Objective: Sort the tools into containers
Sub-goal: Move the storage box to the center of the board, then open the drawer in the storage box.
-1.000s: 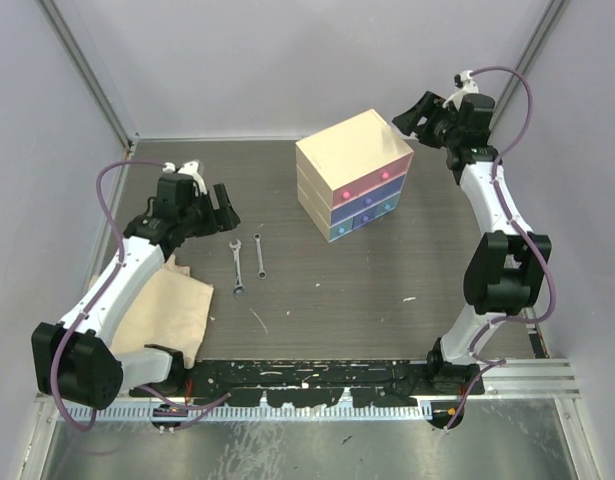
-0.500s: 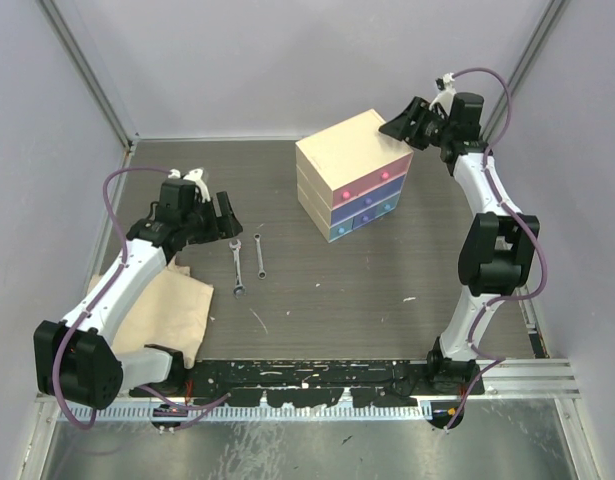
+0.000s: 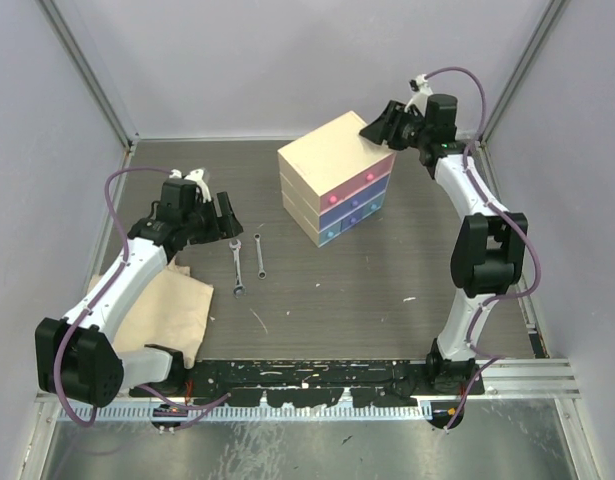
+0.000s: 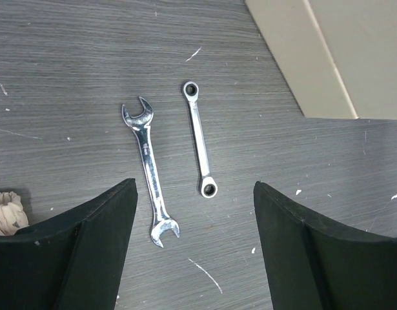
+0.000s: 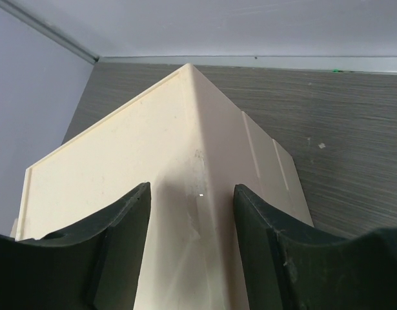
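Note:
Two silver wrenches lie side by side on the dark table: an open-ended wrench (image 4: 150, 173) (image 3: 236, 267) and a ring-ended wrench (image 4: 199, 137) (image 3: 259, 254). My left gripper (image 4: 195, 213) (image 3: 223, 214) hovers open just left of and above them, with nothing between its fingers. The cream chest (image 3: 327, 160) (image 5: 121, 168) stands at the back centre, its pink drawer (image 3: 365, 180), purple drawer (image 3: 353, 202) and blue drawer (image 3: 339, 228) all shut. My right gripper (image 5: 190, 194) (image 3: 380, 126) straddles the chest's far top corner, one finger on each side of the edge.
A beige cloth (image 3: 172, 310) lies under the left arm, its edge showing as well (image 4: 4, 212). A thin pale scratch marks the table near the wrenches. Grey walls close the table on three sides. The chest's corner (image 4: 353, 51) is near the ring wrench.
The right gripper has come down over the chest's back corner and narrowed; the chest has slid to the left with it. The left gripper has dropped slightly toward the wrenches.

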Available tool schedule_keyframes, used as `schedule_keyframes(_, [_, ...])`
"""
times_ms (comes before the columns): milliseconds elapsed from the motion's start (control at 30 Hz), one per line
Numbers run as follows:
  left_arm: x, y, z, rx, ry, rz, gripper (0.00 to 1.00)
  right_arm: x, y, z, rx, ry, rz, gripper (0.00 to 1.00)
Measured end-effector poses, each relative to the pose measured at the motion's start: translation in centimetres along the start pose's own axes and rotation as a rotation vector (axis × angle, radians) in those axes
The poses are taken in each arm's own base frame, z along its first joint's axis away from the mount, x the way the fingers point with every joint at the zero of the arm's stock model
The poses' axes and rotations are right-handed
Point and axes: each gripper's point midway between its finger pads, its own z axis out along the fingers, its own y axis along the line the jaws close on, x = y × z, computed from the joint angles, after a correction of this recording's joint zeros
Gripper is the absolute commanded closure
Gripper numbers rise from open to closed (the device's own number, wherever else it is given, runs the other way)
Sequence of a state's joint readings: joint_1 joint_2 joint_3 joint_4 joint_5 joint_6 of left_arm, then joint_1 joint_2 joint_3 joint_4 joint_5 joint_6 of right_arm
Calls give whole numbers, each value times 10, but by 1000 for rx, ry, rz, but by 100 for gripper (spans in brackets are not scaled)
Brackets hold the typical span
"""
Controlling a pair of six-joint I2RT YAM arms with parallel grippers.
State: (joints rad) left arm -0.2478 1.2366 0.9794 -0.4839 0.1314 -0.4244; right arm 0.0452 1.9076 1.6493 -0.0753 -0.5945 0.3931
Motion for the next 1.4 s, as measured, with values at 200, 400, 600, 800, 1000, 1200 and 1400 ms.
schedule_keyframes(200, [-9, -3, -3, 3, -21, 17, 25, 23, 34, 14, -46, 29, -26, 39])
schedule_keyframes(400, [-34, -13, -12, 20, -84, 44, 22, 33, 43, -3, 35, 12, -14, 32])
schedule_keyframes(600, [-81, -33, -27, 67, -227, 76, 17, -1, 26, -77, 215, -171, 15, 27])
schedule_keyframes(800, [-131, -60, -24, 136, -329, 93, 14, -19, 20, -156, 323, -375, -4, 26])
schedule_keyframes(1000, [-156, -75, 2, 184, -338, 93, 13, 55, 7, -171, 337, -268, 32, 27])
schedule_keyframes(1200, [-166, -92, 24, 264, -319, 78, 16, 142, 2, -169, 260, -96, 116, 32])
schedule_keyframes(1400, [-168, -112, 50, 374, -264, 68, 23, 195, 14, -160, 149, 19, 187, 38])
